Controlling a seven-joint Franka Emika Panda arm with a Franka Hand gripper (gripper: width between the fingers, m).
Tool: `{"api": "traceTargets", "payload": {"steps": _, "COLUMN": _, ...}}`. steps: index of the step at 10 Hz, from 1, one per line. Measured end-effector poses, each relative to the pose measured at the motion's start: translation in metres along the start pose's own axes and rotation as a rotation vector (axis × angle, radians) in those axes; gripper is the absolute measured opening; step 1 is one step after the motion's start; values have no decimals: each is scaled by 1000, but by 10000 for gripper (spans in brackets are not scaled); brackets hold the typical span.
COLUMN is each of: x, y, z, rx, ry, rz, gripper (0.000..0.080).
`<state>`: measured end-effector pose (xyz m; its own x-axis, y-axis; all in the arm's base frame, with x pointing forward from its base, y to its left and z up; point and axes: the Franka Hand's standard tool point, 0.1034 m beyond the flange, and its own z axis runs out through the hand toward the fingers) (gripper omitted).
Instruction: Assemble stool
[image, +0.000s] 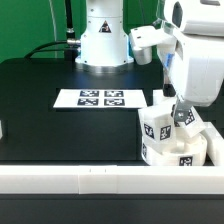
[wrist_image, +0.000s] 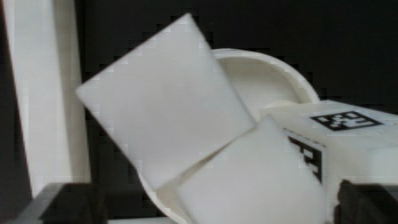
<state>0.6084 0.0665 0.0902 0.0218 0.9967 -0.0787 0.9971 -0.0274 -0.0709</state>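
The stool's parts are clustered at the exterior view's right front corner. The round white seat (image: 163, 155) lies there with tagged white legs (image: 155, 125) leaning on and beside it. My gripper (image: 181, 117) hangs just above this cluster. In the wrist view a plain white leg (wrist_image: 169, 110) lies slanted across the seat's curved rim (wrist_image: 267, 72), and a second leg (wrist_image: 338, 125) shows a tag. The gripper (wrist_image: 210, 205) is open, its dark fingertips (wrist_image: 50, 203) standing wide on either side of the slanted leg without touching it.
The marker board (image: 100, 98) lies mid-table in front of the robot base (image: 103, 40). A long white rail (image: 90, 180) runs along the front edge and another (image: 212, 150) along the right side, hemming in the parts.
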Motion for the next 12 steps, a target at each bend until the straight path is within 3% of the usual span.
{"api": "traceTargets", "payload": {"steps": 5, "x": -3, "y": 0, "z": 0, "rx": 2, "ry": 0, "rz": 10, "gripper": 649}}
{"api": "traceTargets", "payload": {"steps": 12, "x": 5, "y": 11, "z": -2, "rx": -3, "ry": 3, "rz": 69, "gripper": 649}}
